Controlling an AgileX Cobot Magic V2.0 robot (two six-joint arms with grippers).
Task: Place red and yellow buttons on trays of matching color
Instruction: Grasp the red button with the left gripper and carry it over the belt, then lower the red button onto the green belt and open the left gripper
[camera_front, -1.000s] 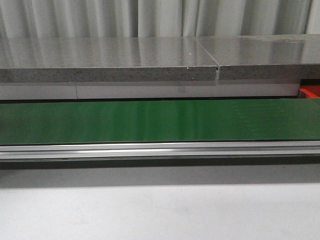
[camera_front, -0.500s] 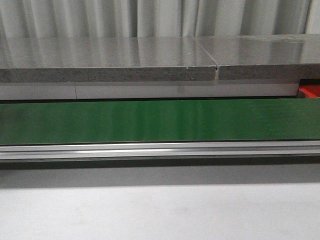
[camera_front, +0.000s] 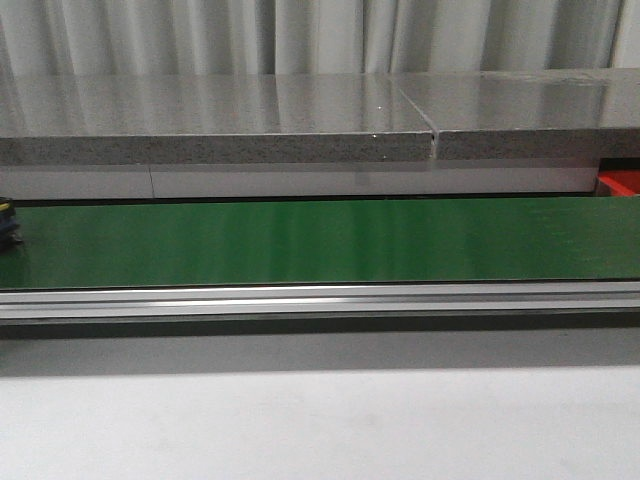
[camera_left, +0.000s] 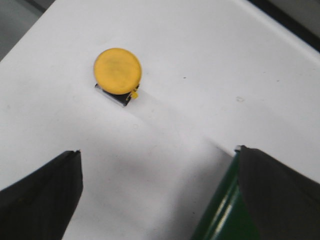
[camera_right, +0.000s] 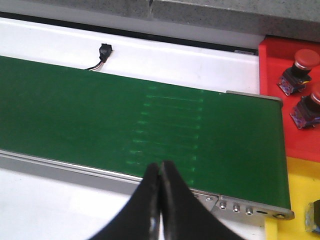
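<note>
In the left wrist view a yellow button (camera_left: 118, 71) stands on the white table, beyond my open, empty left gripper (camera_left: 157, 156). One edge of the green belt (camera_left: 225, 212) lies by one finger. My right gripper (camera_right: 160, 167) is shut and empty over the near rail of the green belt (camera_right: 125, 120). A red tray (camera_right: 272, 65) holds two red buttons (camera_right: 300, 62) (camera_right: 312, 105). A yellow tray (camera_right: 295, 200) sits beside it, with a button (camera_right: 314, 215) cut off at the frame edge. In the front view a small dark object (camera_front: 8, 222) with a bit of yellow shows at the belt's far left.
A grey stone ledge (camera_front: 300, 130) runs behind the belt (camera_front: 320, 240), with curtains above. A corner of the red tray (camera_front: 620, 183) shows at the right. A black connector with wires (camera_right: 104, 51) lies on the white strip behind the belt. Neither arm shows in the front view.
A small object has come into view at the far left end of the belt in the front view. Nothing else there has changed.
</note>
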